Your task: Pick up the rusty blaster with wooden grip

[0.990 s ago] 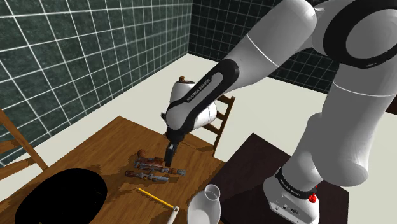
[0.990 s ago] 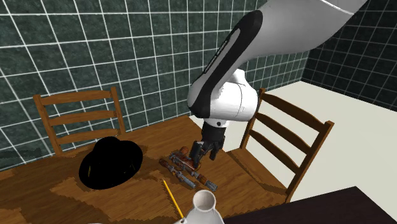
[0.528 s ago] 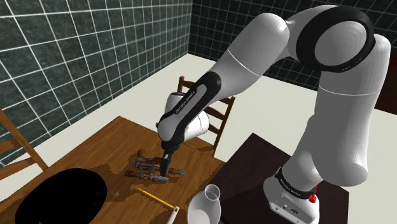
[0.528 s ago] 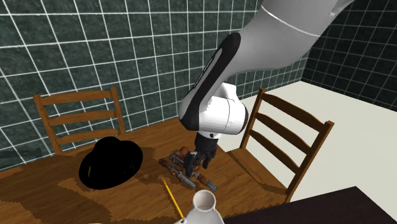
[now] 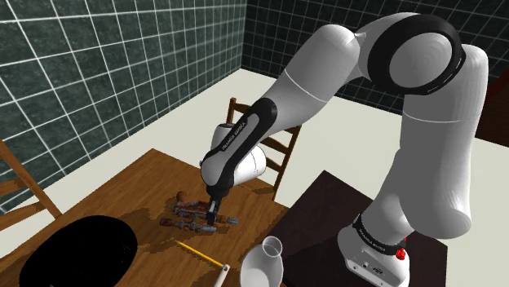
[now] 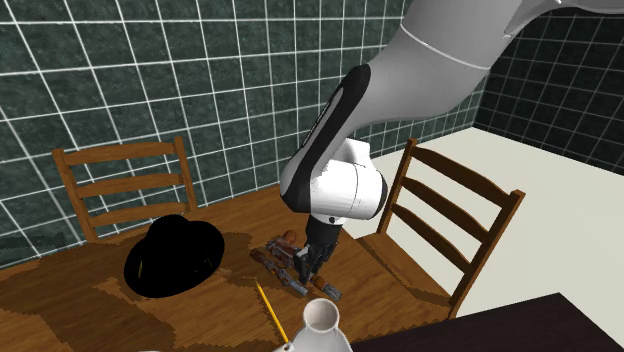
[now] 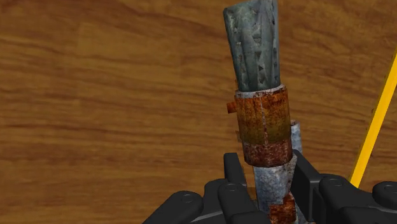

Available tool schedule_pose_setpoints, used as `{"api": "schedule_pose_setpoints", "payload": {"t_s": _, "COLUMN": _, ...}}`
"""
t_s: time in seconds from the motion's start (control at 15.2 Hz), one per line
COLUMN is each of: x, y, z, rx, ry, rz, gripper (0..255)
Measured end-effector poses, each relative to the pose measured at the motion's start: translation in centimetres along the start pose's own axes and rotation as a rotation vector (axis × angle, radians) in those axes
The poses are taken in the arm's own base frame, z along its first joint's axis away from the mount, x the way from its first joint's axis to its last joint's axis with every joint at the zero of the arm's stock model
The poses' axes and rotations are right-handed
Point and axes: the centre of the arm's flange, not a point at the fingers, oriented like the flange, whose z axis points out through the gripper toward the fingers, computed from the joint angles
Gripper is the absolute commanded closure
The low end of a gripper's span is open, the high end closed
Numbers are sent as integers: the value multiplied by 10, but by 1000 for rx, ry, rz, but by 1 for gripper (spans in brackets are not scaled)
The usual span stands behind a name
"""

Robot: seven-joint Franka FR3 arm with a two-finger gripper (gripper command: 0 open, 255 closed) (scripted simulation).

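Dark tiled walls (image 6: 150,70) (white grout), pale floor (image 6: 565,178), wooden table (image 6: 100,310), ladder-back chairs (image 6: 120,153)

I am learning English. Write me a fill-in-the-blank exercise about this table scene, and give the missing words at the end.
The tool is shut on the rusty blaster, which lies on a table made of ___.
The hat on that table is ___ in colour.
Near the blaster lies a ___ pencil.
Missing words: wood; black; yellow.
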Motion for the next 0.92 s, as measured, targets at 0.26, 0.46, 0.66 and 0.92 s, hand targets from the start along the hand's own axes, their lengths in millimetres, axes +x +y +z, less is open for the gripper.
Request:
{"api": "schedule_pose_setpoints", "payload": {"t_s": 0.26, "x": 0, "y": 0, "z": 0, "rx": 0, "ry": 0, "rz": 0, "gripper": 255}}
{"api": "schedule_pose_setpoints", "payload": {"t_s": 0.46, "x": 0, "y": -1, "z": -2, "rx": 0, "ry": 1, "rz": 0, "gripper": 255}}
{"api": "schedule_pose_setpoints", "payload": {"t_s": 0.66, "x": 1, "y": -5, "z": -14, "rx": 0, "ry": 1, "rz": 0, "gripper": 255}}
{"api": "schedule_pose_setpoints", "payload": {"t_s": 0.92, "x": 2, "y": -13, "z": -35, "rx": 0, "ry": 1, "rz": 0, "gripper": 255}}
